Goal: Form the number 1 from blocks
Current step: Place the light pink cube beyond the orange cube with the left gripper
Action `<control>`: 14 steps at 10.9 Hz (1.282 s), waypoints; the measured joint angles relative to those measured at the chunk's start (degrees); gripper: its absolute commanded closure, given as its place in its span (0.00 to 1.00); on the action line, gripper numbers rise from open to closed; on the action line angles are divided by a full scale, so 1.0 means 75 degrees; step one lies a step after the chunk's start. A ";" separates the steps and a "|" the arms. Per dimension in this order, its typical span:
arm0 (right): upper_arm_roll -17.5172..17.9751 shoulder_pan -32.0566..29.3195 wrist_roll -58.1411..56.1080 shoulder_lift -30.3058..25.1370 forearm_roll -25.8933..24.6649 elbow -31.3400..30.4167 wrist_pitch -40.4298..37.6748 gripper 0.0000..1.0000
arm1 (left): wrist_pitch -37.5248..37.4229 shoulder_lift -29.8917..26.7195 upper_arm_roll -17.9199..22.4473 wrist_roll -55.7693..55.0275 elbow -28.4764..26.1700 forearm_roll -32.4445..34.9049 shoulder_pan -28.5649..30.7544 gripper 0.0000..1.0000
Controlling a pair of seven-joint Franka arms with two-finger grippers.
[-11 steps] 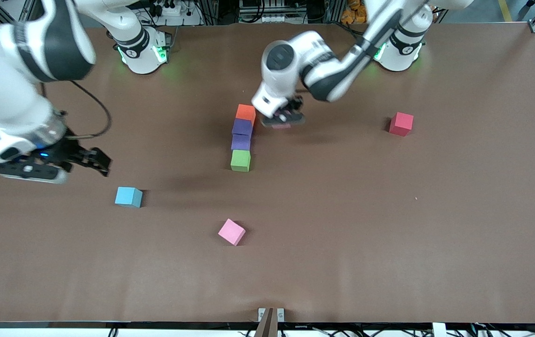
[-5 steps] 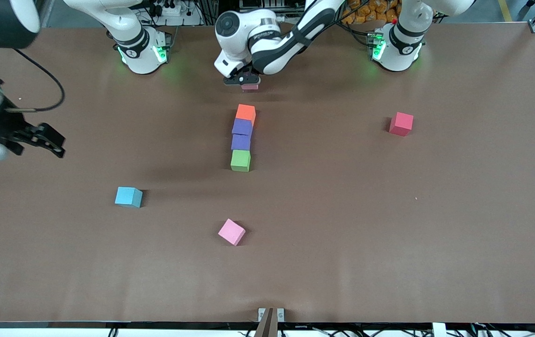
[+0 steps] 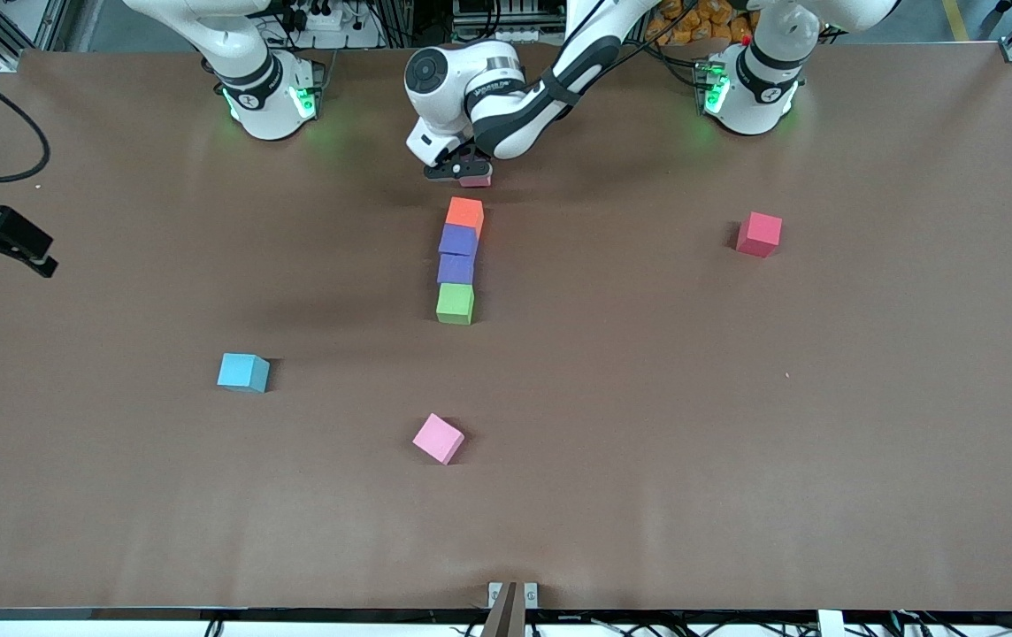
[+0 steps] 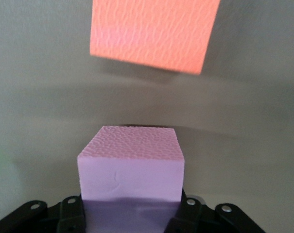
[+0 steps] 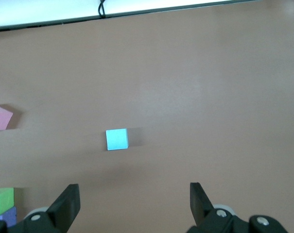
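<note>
Four blocks sit in a touching column mid-table: orange block [image 3: 465,214] farthest from the front camera, then two purple blocks [image 3: 458,240] [image 3: 456,268], then green block [image 3: 455,303] nearest. Left gripper [image 3: 462,170] is just past the orange end of that column, toward the robots' bases, low at the table; whether its block touches the surface can't be told. It clamps a light pink block [image 4: 130,165] between its fingers [image 4: 73,209]; in the front view only a sliver of that block [image 3: 474,180] shows under the hand. In the left wrist view the orange block [image 4: 154,33] lies ahead of the held block with a clear gap of table [image 4: 244,116] between them, not touching.

Right gripper [image 3: 0,237] is up at the right arm's end of the table, at the frame edge, jaws spread wide with nothing between them; fingers [image 5: 66,204] frame bare table in the right wrist view. That arm is still moving away.

Loose blocks: cyan block [image 3: 242,372] toward the right arm's end, nearer the camera than the column; pink block [image 3: 438,438] nearer still, rotated askew; red block [image 3: 758,234] toward the left arm's end, well apart from the column.
</note>
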 measured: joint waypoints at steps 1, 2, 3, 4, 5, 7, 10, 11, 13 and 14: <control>0.0000 -0.0022 0.0010 0.0000 0.0000 0.0022 0.0000 0.00 | 0.0010 0.0000 0.0050 0.0001 0.0086 0.0134 0.0001 1.00; 0.0004 -0.0022 0.0022 0.0000 0.0001 0.0030 0.0000 0.00 | 0.0015 0.0004 0.0089 0.0020 0.0131 0.0280 0.0003 1.00; 0.0010 -0.0022 0.0029 0.0000 0.0001 0.0031 -0.0001 0.00 | 0.0047 0.0022 0.0115 0.0090 0.0143 0.0405 0.0008 1.00; 0.0015 -0.0022 0.0030 0.0000 0.0002 0.0032 -0.0004 0.00 | 0.0117 0.0050 0.0137 0.0231 0.0146 0.0464 0.0024 1.00; 0.0024 -0.0022 0.0031 0.0000 0.0002 0.0032 -0.0004 0.00 | 0.0207 0.0079 0.0148 0.0402 0.0146 0.0473 0.0050 1.00; 0.0041 -0.0022 0.0032 0.0000 0.0003 0.0032 -0.0004 0.00 | 0.0373 0.0117 0.0188 0.0547 0.0148 0.0481 0.0064 1.00; 0.0055 -0.0022 0.0033 0.0000 0.0004 0.0032 -0.0005 0.00 | 0.0459 0.0204 0.0376 0.0673 0.0162 0.0487 0.0067 1.00; 0.0060 -0.0022 0.0033 0.0001 0.0006 0.0033 -0.0005 0.00 | 0.0473 0.0244 0.0386 0.0674 0.0204 0.0487 0.0067 1.00; 0.0067 -0.0022 0.0034 0.0002 0.0009 0.0033 -0.0006 0.00 | 0.0488 0.0316 0.0391 0.0686 0.0347 0.0487 0.0066 0.01; 0.0072 -0.0021 0.0034 0.0004 0.0012 0.0034 -0.0006 0.00 | 0.0488 0.0348 0.0394 0.0819 0.0402 0.0500 0.0066 0.00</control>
